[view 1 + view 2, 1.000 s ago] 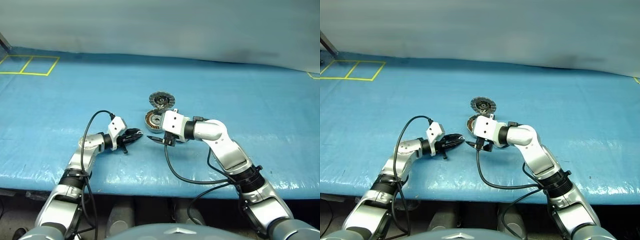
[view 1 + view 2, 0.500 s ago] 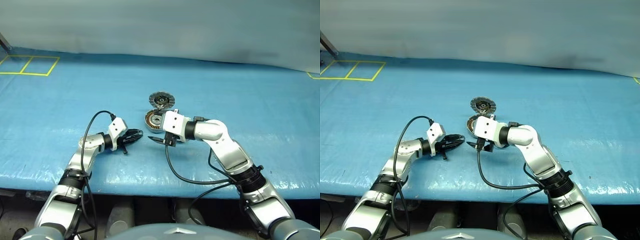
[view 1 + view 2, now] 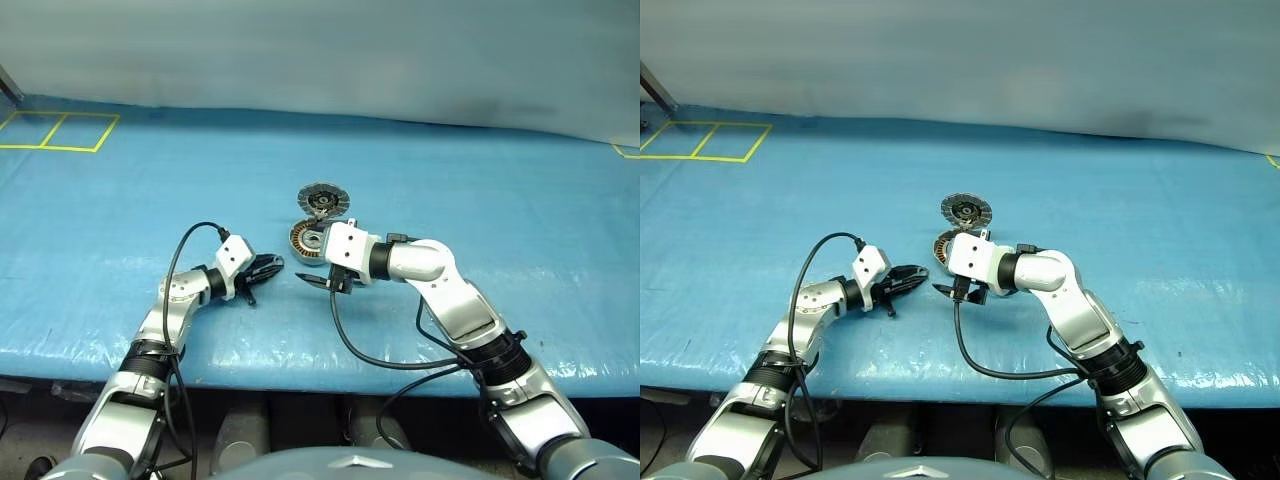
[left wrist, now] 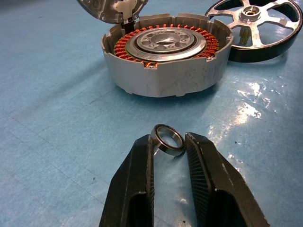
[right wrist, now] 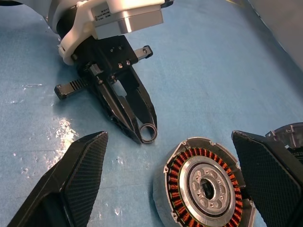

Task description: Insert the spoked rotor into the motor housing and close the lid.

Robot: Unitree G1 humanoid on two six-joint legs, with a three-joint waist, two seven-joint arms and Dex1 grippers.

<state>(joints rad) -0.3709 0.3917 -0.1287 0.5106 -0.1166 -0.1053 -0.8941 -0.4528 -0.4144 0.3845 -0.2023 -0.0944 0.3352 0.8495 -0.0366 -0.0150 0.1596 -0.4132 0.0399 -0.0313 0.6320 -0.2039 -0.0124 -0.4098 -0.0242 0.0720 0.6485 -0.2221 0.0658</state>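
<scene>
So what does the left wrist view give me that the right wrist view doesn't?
Left wrist view alone: the spoked disc lying beside the motor housing, and the small ring seen close between the left gripper's fingers.

Right wrist view alone: the whole left gripper from outside, and the wide-open right gripper.

Both: the housing's copper windings, the ring, the blue table cover.

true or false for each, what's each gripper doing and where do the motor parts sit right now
1. The left gripper pinches a small metal ring. True.
2. The right gripper is shut on the motor housing. False: its fingers stand wide apart, holding nothing.
3. The housing's copper windings are uncovered. True.
4. The spoked rotor sits inside the housing. False: it lies beside it on the blue table.
5. The small ring touches the housing. False: they are apart.
</scene>
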